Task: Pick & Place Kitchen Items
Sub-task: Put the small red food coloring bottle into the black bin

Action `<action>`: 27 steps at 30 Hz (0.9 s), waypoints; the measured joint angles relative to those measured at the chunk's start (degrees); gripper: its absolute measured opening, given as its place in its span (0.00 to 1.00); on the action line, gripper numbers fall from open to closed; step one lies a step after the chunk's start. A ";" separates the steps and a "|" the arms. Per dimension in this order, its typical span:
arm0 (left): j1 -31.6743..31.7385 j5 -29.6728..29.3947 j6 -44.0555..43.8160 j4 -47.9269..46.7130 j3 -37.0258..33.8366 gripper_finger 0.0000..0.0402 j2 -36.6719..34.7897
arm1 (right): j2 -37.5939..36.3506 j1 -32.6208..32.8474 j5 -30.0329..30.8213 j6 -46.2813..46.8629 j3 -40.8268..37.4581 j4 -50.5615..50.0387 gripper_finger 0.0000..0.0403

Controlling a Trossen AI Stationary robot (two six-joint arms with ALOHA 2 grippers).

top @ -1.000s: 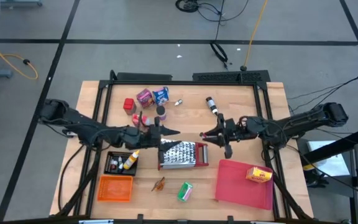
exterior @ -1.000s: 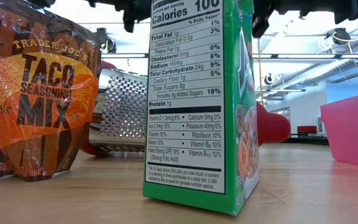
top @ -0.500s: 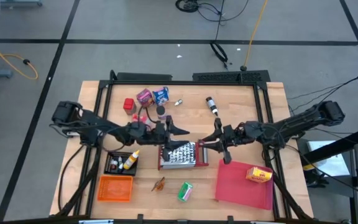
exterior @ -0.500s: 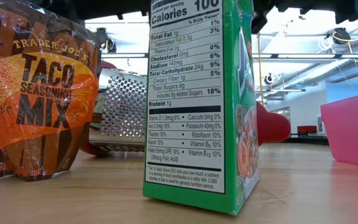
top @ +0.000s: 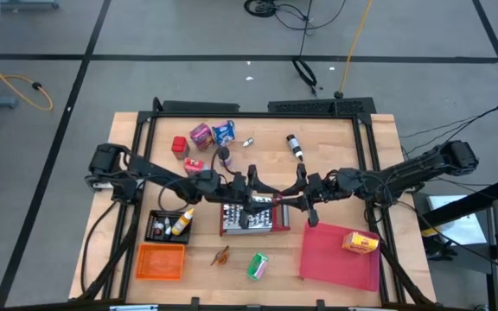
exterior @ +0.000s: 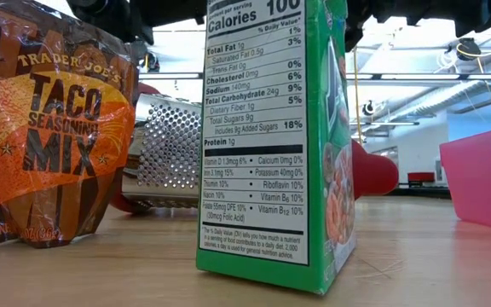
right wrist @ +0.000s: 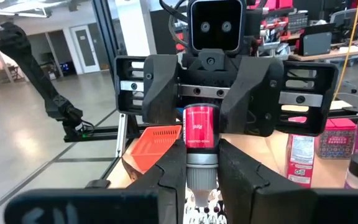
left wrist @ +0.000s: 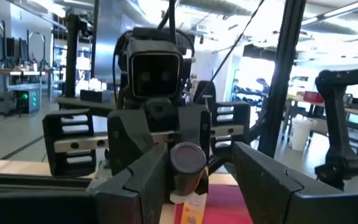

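bottle (right wrist: pixel 198 134) between both grippers, seemingly

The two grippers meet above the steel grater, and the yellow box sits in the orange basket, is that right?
Not quite. The yellow box lies on the flat red tray, not in the orange basket; the high view shows it. The left gripper and the right gripper do meet above the steel grater.
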 joint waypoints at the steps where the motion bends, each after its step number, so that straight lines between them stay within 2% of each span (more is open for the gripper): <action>1: 0.00 0.00 -0.14 0.24 0.15 0.45 0.29 | -0.06 0.00 0.00 -0.09 0.00 0.02 0.14; 21: 1.18 0.44 -1.61 0.56 0.21 0.45 1.06 | -0.03 -0.04 0.34 -0.99 -0.02 0.43 0.14; 24: 1.33 0.52 -1.35 0.82 0.21 0.39 1.06 | -0.03 -0.07 0.25 -1.03 -0.02 0.38 0.14; 27: 1.42 0.75 -0.83 1.20 0.21 0.29 1.16 | -0.03 -0.04 0.10 -1.06 -0.02 0.68 0.14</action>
